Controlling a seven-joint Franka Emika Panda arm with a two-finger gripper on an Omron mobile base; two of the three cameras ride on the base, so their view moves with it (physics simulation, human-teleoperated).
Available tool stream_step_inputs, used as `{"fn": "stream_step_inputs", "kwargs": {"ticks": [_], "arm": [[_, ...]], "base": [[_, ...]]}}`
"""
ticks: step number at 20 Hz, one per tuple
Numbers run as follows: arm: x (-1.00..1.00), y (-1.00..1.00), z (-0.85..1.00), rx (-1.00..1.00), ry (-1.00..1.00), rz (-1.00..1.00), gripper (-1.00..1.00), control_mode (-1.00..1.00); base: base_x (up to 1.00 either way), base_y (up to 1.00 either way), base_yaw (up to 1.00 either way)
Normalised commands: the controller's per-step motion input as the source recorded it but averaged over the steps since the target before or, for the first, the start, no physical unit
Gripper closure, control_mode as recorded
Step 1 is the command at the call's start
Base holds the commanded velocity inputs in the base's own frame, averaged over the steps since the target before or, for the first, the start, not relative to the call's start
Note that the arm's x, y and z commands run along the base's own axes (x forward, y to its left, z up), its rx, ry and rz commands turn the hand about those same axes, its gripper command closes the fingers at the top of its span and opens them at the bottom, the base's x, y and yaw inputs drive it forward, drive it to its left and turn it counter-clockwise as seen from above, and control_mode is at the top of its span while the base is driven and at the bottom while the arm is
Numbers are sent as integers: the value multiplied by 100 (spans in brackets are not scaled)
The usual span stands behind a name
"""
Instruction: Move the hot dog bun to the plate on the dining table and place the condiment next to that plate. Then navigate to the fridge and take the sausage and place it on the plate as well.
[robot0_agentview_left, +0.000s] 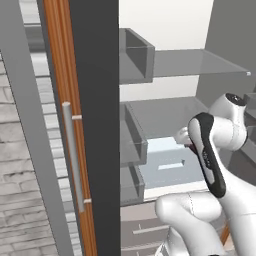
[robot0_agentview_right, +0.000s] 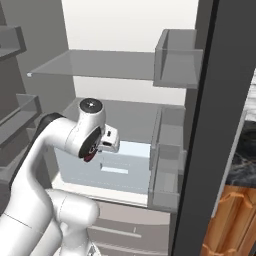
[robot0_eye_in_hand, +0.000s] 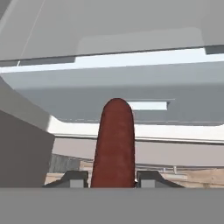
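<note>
Sausage (robot0_eye_in_hand: 113, 144) stands up between the two dark fingertips (robot0_eye_in_hand: 72, 178) of the gripper (robot0_eye_in_hand: 113, 179), which is clenched on its lower end; that end is cut off by the frame bottom. Beyond it lies the open fridge's pale drawer (robot0_eye_in_hand: 131, 85). From both base cameras, the arm's wrist (robot0_agentview_right: 90, 135) hides most of the sausage.

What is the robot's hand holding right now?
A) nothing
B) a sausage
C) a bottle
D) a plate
B: in the hand view, the reddish-brown sausage sticks up between the two dark fingertips of the gripper, in front of the fridge's pale drawer.
</note>
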Motion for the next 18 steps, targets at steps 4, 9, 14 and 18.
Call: {"fn": "stream_step_inputs", "kwargs": {"ticks": [4, 9, 14, 18], "arm": [[0, 0, 0, 0, 0, 0, 100, 100], [0, 0, 0, 0, 0, 0, 100, 100], [0, 0, 0, 0, 0, 0, 100, 100], [0, 0, 0, 0, 0, 0, 100, 100]], "base": [[-100, -6, -6], [-97, 6, 20], [-21, 1, 95], [-13, 0, 99]]}}
